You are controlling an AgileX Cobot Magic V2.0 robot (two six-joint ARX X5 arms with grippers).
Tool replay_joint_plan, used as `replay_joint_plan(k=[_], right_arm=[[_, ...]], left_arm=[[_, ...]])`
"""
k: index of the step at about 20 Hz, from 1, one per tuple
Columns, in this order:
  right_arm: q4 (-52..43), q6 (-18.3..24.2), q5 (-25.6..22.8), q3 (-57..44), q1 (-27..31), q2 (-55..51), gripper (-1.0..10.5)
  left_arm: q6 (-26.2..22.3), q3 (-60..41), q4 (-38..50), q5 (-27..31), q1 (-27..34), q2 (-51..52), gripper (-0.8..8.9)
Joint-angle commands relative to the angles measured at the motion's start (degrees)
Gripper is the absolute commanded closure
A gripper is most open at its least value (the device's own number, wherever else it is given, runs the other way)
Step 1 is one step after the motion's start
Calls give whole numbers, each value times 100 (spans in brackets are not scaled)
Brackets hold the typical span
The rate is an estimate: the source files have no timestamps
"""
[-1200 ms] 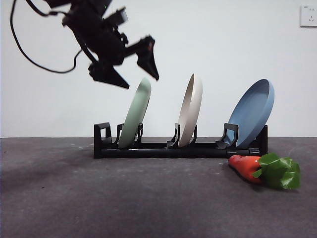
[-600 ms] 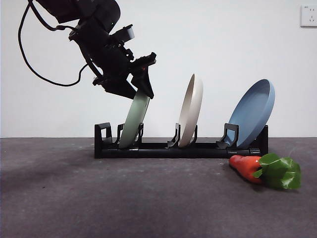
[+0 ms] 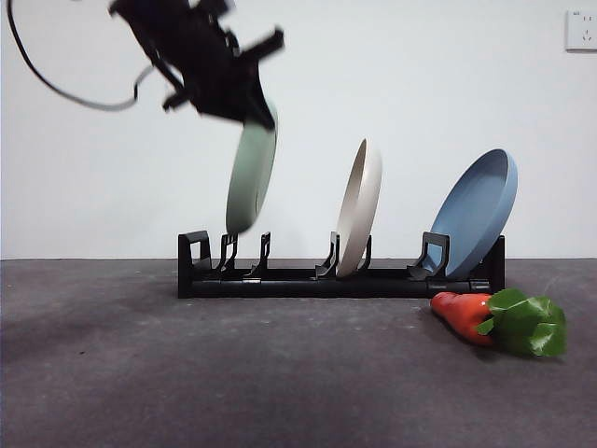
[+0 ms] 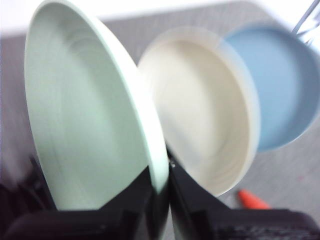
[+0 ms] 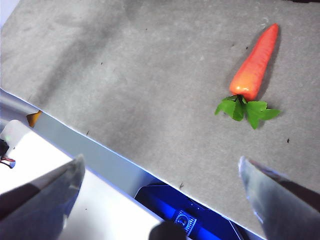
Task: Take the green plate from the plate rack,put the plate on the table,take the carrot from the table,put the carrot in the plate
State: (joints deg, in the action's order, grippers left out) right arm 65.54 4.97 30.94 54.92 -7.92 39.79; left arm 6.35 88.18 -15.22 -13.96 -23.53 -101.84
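Grey table (image 3: 187, 373), white wall (image 3: 420, 75). Three plates, one carrot (image 3: 464, 315), one rack (image 3: 336, 280). Left gripper (image 4: 160, 187) clamps green plate (image 3: 250, 177); right gripper (image 5: 160, 172) spread wide.

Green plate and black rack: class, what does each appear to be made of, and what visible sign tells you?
The pale sage-green round plate, held by the left pincer, looks like matte plastic or melamine: even colour, soft dull sheen, thin rim. The long low black plate rack looks like moulded plastic: uniform black, slotted uprights, slight gloss. Neither is certain from looks.
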Motion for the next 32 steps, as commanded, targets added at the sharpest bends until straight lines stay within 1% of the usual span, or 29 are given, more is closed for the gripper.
replay_joint_plan(k=[1, 4, 5, 6, 7, 8, 9, 10, 11, 13, 14, 15, 16, 17, 19, 22, 24, 26, 29, 32], right_arm=[[-28, -17, 9, 15, -13, -4, 256], [-28, -17, 9, 15, -13, -4, 256], [-31, -17, 9, 15, -13, -4, 256], [-31, -17, 9, 15, -13, -2, 256], [-35, -17, 9, 15, -13, -2, 256], [-33, -17, 7, 15, -13, -2, 256], [-35, -17, 9, 15, -13, -2, 257], [-35, -20, 9, 15, -13, -2, 257], [-35, -20, 9, 15, -11, -4, 257], [-35, -20, 9, 15, -13, -4, 257], [-35, -20, 7, 15, -11, -4, 257], [-35, -17, 7, 15, -11, -2, 257], [-35, -17, 7, 15, -11, -2, 257], [-42, -17, 7, 15, -11, -2, 257], [-70, -20, 9, 15, -13, -4, 257], [-72, -39, 9, 15, -11, -2, 257], [-74, -37, 9, 15, -13, -2, 257], [-74, -37, 9, 15, -11, 9, 257], [-74, -39, 9, 15, -11, 28, 257], [-74, -37, 9, 15, -13, 66, 257]], left_arm=[[9, 7, -20, -15, 0, 411, 822], [-55, 7, -625, -13, -61, 1121, 822], [-205, 7, -999, -11, -146, 1397, 822], [-494, 7, -1429, 15, -247, 1655, 822], [-883, 7, -1880, 55, -376, 1858, 822], [-1331, 7, -2367, 278, -535, 2037, 822], [-1672, 7, -2806, 800, -750, 2127, 821], [-1908, 4, -3217, 1335, -1003, 2151, 821], [-2037, -11, -3591, 1722, -1259, 2149, 821], [-2131, -188, -3873, 2048, -1681, 2135, 820], [-2140, -330, -3891, 2262, -1928, 2135, 819], [-2140, -533, -3834, 2625, -2210, 2135, 819], [-2140, -787, -3720, 2973, -2474, 2135, 819], [-2142, -1082, -3534, 3200, -2693, 2135, 820], [-2223, -1696, -3119, 3370, -2992, 2127, 820], [-2885, -2614, -2404, 3888, -3467, 1998, 820], [-3097, -3073, -1937, 3956, -3692, 1840, 820], [-3211, -3346, -1541, 3956, -3814, 1628, 820], [-3340, -3464, -1215, 4105, -3875, 1161, 820], [-3364, -3464, -968, 4072, -3875, 695, 820]])
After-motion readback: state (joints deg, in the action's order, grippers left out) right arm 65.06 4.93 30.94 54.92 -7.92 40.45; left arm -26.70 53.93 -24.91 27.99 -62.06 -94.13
